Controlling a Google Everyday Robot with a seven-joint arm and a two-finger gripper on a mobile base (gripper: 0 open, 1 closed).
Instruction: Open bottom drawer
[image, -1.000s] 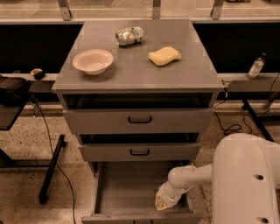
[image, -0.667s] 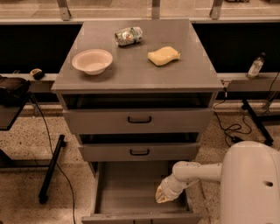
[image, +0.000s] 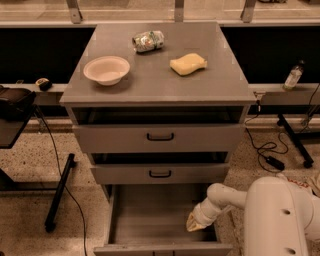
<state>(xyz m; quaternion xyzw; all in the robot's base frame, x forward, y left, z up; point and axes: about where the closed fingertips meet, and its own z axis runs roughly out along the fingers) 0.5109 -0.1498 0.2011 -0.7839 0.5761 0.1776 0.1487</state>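
The white robot arm (image: 225, 195) has moved only a little. Its end effector (image: 196, 223) sits by the right side of the grey flat-fronted bottom drawer (image: 160, 248); I cannot tell its grip. The drawer is pulled far out, so the job looks nearly done.

Warm overhead light leaves recesses dark; claw (image: 195, 223) shows pale inside the bottom drawer (image: 150, 216).
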